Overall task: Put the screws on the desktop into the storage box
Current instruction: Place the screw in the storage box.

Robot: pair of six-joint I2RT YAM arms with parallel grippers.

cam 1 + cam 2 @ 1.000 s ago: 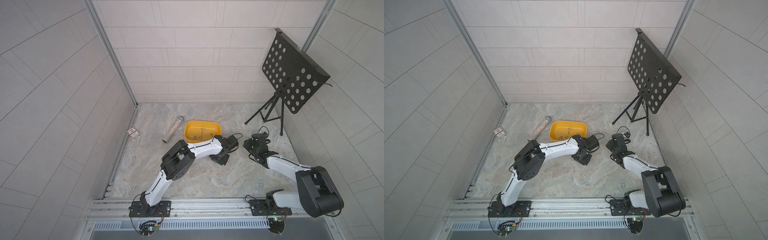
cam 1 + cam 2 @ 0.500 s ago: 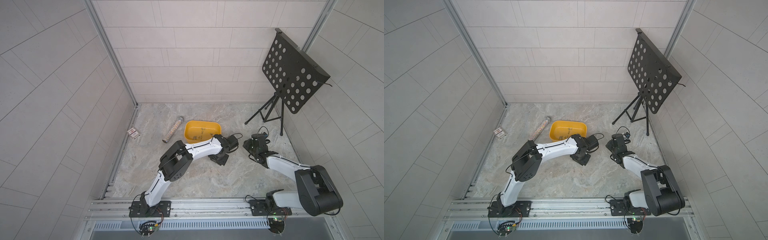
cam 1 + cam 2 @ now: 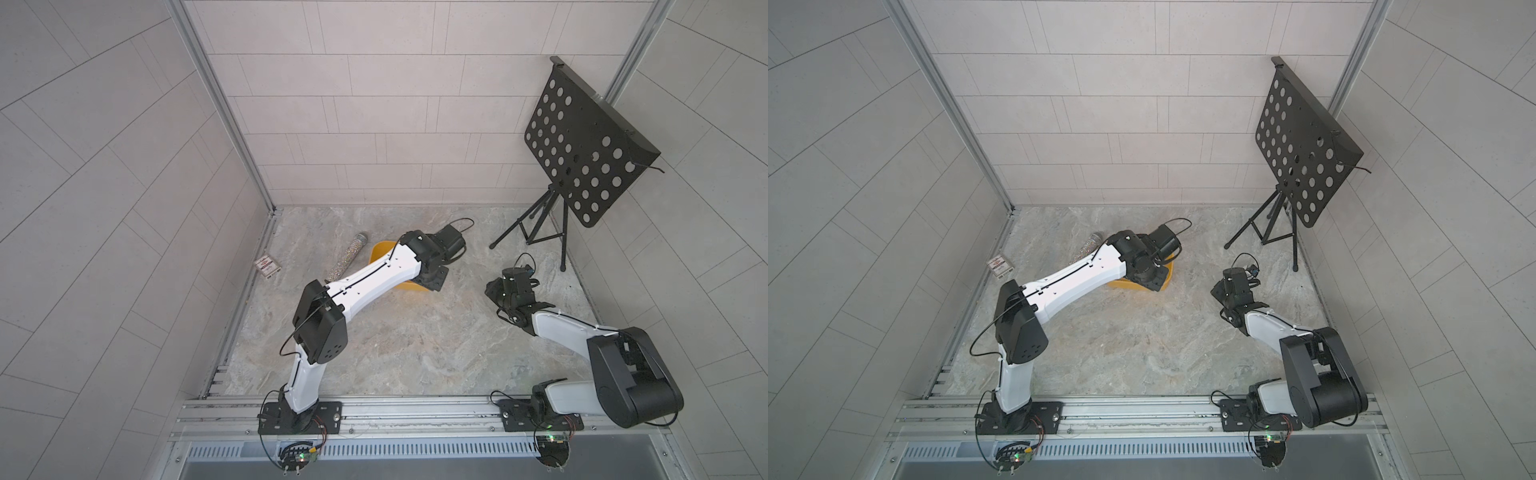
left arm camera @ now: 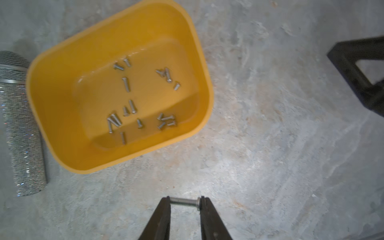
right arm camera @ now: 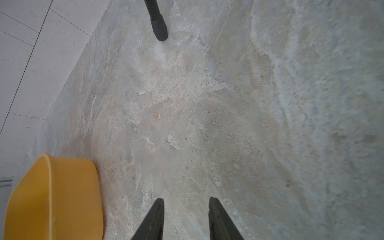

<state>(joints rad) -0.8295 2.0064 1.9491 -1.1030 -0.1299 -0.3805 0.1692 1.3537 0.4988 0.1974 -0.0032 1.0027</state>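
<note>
In the left wrist view my left gripper (image 4: 185, 200) is shut on one silver screw (image 4: 184, 201), held crosswise between its fingertips above the desktop (image 4: 270, 145), just short of the yellow storage box (image 4: 204, 62). Several screws (image 4: 126, 84) lie inside the box. In both top views the left arm covers most of the box (image 3: 379, 254) (image 3: 1121, 285). My right gripper (image 5: 185, 201) hangs open over bare desktop with nothing between its fingers, to the right of the box (image 5: 52, 197); a top view shows it there (image 3: 493, 289).
A glittery tube with a silver cap (image 4: 20, 124) (image 3: 347, 257) lies against the box's left side. A small red-and-white card box (image 3: 267, 266) sits by the left wall. A black music stand (image 3: 582, 145) stands at back right, one foot (image 5: 159, 27) beyond the right gripper.
The left arm has lifted and carried its gripper back toward the storage box, now covering most of it in the top views. The right arm has hardly moved.
</note>
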